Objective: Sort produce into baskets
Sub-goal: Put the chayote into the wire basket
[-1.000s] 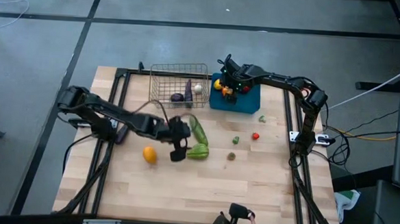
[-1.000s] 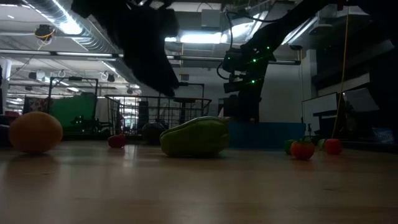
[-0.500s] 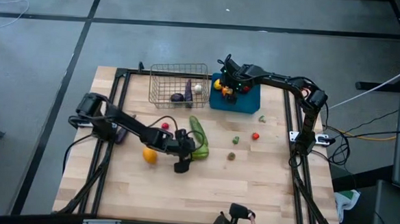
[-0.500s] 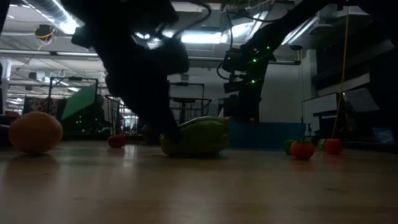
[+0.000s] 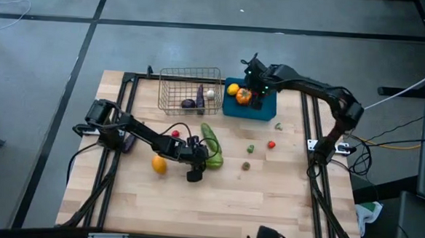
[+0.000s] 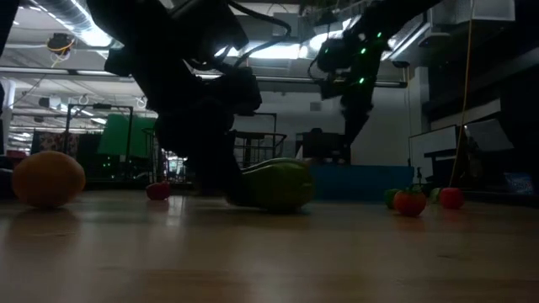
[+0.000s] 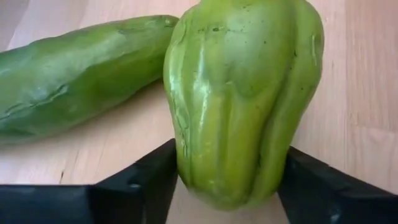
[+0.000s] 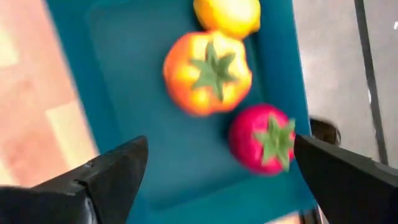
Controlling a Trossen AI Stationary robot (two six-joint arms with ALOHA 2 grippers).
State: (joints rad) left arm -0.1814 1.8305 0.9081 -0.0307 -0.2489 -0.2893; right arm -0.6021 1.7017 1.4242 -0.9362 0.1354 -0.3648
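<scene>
Left gripper (image 7: 233, 186) at desk centre, fingers spread around green pepper (image 7: 242, 93), barely touching; cucumber (image 7: 81, 74) just beside. Smooth pepper could squirt out.

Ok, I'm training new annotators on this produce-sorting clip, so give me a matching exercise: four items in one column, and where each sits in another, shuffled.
Items:
1. green pepper
2. white garlic
3. red tomato
4. orange fruit

Places:
A. in the blue bin
B. loose on the table, left of the left end effector
C. between the left end effector's fingers
D. in the wire basket

Pairs: 1-C, 2-D, 3-A, 4-B
</scene>
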